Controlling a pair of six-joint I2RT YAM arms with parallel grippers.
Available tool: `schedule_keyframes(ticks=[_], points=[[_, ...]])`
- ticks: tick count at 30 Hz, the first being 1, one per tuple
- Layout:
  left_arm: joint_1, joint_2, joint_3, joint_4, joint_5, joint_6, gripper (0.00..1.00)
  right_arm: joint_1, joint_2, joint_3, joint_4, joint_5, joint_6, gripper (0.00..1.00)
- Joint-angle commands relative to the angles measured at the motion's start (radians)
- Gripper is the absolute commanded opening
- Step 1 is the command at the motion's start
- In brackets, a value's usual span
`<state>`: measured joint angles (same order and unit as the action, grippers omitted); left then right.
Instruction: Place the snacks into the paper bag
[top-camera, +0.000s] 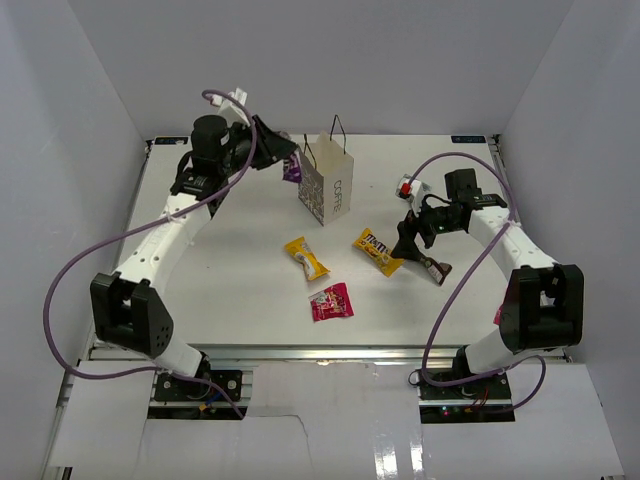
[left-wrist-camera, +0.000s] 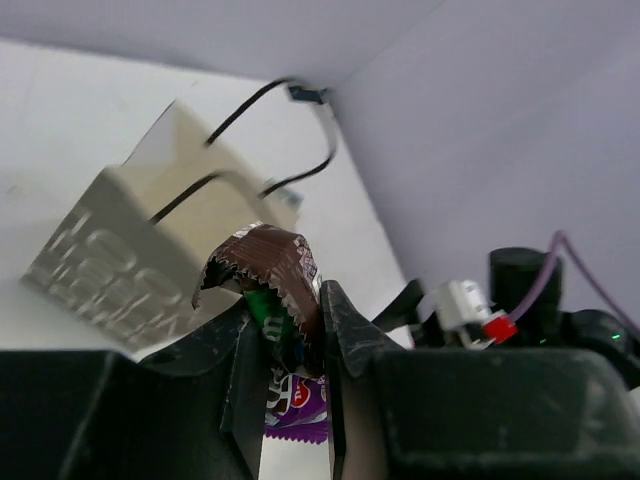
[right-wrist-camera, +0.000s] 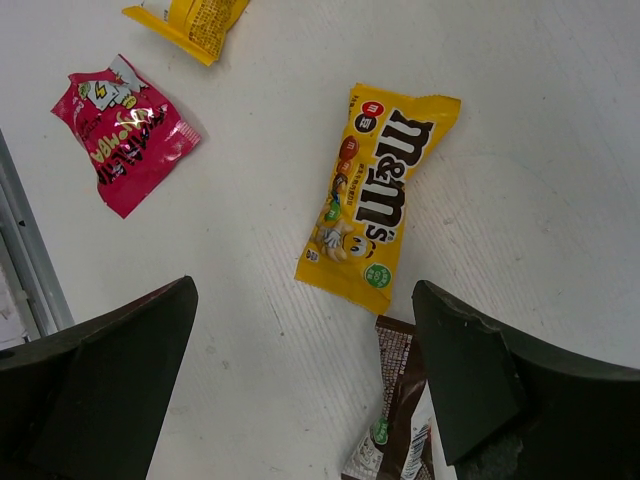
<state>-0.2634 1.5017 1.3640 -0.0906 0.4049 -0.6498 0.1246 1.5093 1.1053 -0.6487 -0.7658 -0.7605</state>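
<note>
Nearest to the arm bases, on the table (top-camera: 230, 290), lies the red-pink packet (top-camera: 331, 301), and a little farther the plain yellow packet (top-camera: 306, 256). At 3 o'clock from that one lies the M&M's packet (top-camera: 380, 250), with its long axis from about 11 to 5 o'clock. The right gripper (top-camera: 410, 245) hangs just beside it with its jaws wide apart and nothing between them. The dark brown packet (top-camera: 432, 265) lies under this gripper's 5 o'clock side. Farther back the paper bag (top-camera: 325, 190) stands upright with its handles up. At its 9 o'clock, at the height of the bag's top, the left gripper (top-camera: 285, 160) is closed on a snack (left-wrist-camera: 265, 270), whose crimped end looks brown and whose lower part looks purple. The left arm is clearly nearer to the bag. I judge that the next move depends on this: the mouth of the bag lies just at 3 o'clock from the snack, so a short carry that way should bring it over the opening.
</note>
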Motion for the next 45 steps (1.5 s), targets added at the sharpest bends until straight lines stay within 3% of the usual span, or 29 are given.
schedule_keyframes(ticks=[1,14,22,26,29,32,34,37,40,43,45], points=[[-0.074,0.096,0.170,0.083,0.005,-0.096,0.34,-0.006,-0.020,0.027,0.015,-0.024,0.010,0.94],[-0.149,0.420,0.590,0.075,-0.015,0.007,0.35,-0.033,-0.060,-0.015,0.020,-0.026,0.010,0.94],[-0.149,0.453,0.557,0.014,-0.083,0.116,0.38,-0.034,-0.051,-0.009,0.066,0.006,0.062,0.94],[-0.149,0.446,0.520,0.006,-0.101,0.131,0.44,-0.034,-0.026,-0.001,0.194,0.144,0.248,0.95],[-0.149,0.440,0.509,0.006,-0.101,0.131,0.54,-0.034,0.005,0.022,0.244,0.264,0.340,0.95],[-0.149,0.434,0.524,0.006,-0.098,0.131,0.64,-0.034,0.022,0.071,0.151,0.241,0.235,0.94],[-0.149,0.430,0.547,0.006,-0.087,0.128,0.75,-0.034,0.022,0.083,0.026,0.246,0.034,0.94],[-0.149,0.420,0.582,0.012,-0.063,0.122,0.77,-0.034,0.034,0.088,-0.110,0.315,-0.168,0.95],[-0.149,0.416,0.612,0.025,-0.029,0.102,0.78,-0.029,0.064,0.093,-0.189,0.350,-0.253,0.98],[-0.149,0.401,0.641,0.043,0.014,0.090,0.78,-0.002,0.112,0.079,-0.232,0.397,-0.260,1.00],[-0.149,0.370,0.646,0.046,0.029,0.095,0.79,0.024,0.135,0.053,-0.204,0.456,-0.232,0.94]])
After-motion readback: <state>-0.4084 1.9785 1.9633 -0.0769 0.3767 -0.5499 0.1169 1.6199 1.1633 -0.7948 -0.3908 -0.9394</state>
